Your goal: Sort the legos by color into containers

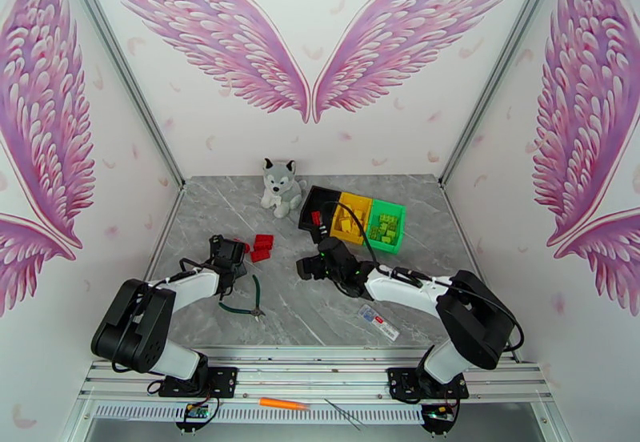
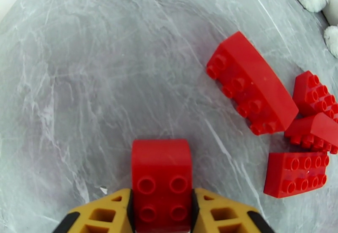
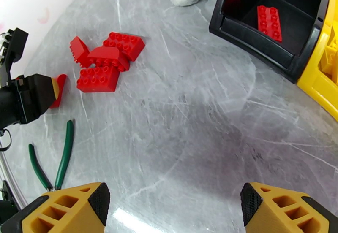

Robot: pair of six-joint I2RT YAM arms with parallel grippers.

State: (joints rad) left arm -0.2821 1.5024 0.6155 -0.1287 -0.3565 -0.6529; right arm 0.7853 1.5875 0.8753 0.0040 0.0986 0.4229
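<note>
Red lego point(image 2: 160, 162) is pinched tight in the left gripper point(image 2: 162, 210), its long axis running twelve to six in the wrist view, low over the bench point(image 1: 320, 315); whether it touches, I can't tell. Four loose red legos point(image 3: 103, 58) cluster just beside it at two o'clock. From above, the black container point(image 3: 249, 35) lies at two o'clock from that gripper, well apart and past the cluster, so that's the carry, I'd say. One red brick point(image 3: 268, 23) lies inside. Over there the right gripper point(image 3: 173, 208) is spread wide, empty, nearer the containers. Next along, the yellow container point(image 1: 356, 195) holds yellow bricks, the green container point(image 1: 400, 229) green ones.
</note>
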